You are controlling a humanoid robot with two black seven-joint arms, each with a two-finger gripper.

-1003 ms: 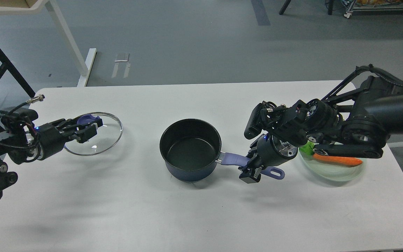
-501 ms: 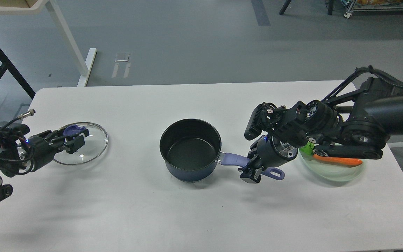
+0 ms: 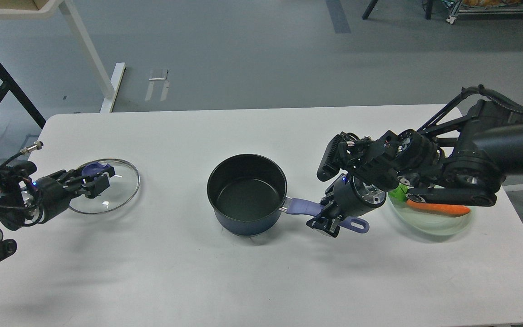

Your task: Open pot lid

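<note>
The worktop (image 3: 261,281) is plain white. The pot (image 3: 247,194) is dark navy outside and black inside, with a lavender-purple handle (image 3: 304,208). The lid (image 3: 106,186) is clear glass with a steel-grey rim and a purple-blue knob (image 3: 92,169). The plate (image 3: 431,218) is pale green and holds an orange carrot (image 3: 438,208). Both arms are black.

One pot (image 3: 247,195), one lid (image 3: 107,186), one plate (image 3: 429,218), one carrot (image 3: 438,209), one table (image 3: 198,281); two robot arms, so two grippers: left gripper (image 3: 96,177), right gripper (image 3: 325,222); on floor behind, one white table leg (image 3: 86,50)
</note>
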